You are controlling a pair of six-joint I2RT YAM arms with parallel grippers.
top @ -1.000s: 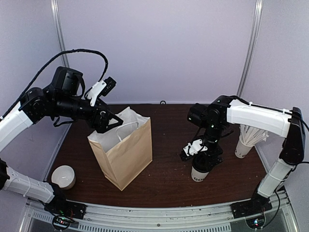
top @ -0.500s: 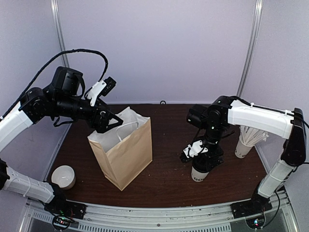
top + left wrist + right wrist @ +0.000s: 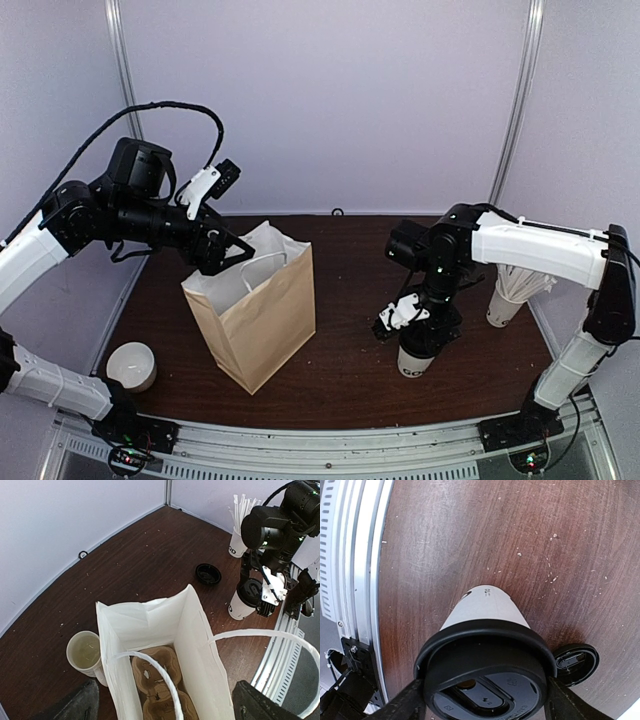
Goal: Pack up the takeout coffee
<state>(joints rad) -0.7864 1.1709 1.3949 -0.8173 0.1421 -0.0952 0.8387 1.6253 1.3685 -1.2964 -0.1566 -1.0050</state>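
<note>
Two grippers: your left gripper (image 3: 224, 251) hangs, fingers wide apart, over the paper bag (image 3: 262, 320). Your right gripper (image 3: 484, 700) straddles the lid (image 3: 485, 675) of the coffee cup (image 3: 482, 607) standing on the table (image 3: 350, 250); whether it's clamped, you can't tell.

The left arm (image 3: 35, 250) and right arm (image 3: 530, 245) share one build: smooth white shell links between bulky black joint housings. A black ribbed cable (image 3: 170, 104) arcs over the left arm, toward 11 o'clock in the overhead view. Each wrist carries a small white bracket (image 3: 203, 186) beside a black block. The fingers (image 3: 75, 707) are dark, matte and tapered. Black base mounts (image 3: 135, 432) at 7 and 5 o'clock bear tiny coloured lights.
</note>
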